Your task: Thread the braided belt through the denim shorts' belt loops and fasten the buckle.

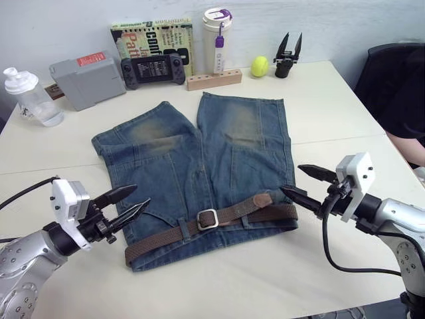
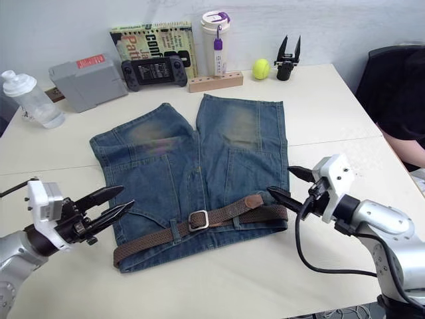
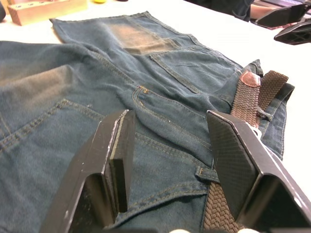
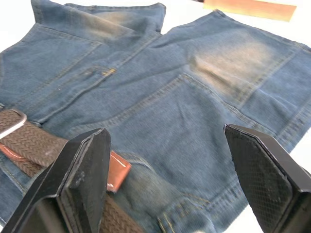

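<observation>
We are reaching in from both sides of the denim shorts (image 1: 199, 173), which are lying flat on the white desk (image 1: 332, 113) with the waistband toward us and the 2 legs pointing away. Our left gripper (image 1: 129, 203) is hovering just beside the waistband's left end, fingers apart and pointing toward the cloth, holding nothing. Our right gripper (image 1: 302, 183) is hovering at the waistband's right end, forearm coming in low from the right, fingers spread wide and empty.

The braided belt (image 1: 166, 236) is running along the waistband, passing under at least 1 of the belt loops (image 3: 206, 173). The buckle (image 1: 207, 219) is sitting near the middle of the waist with the strap passing through it, and the leather tip (image 1: 262, 199) is resting to its right, on the denim.
</observation>
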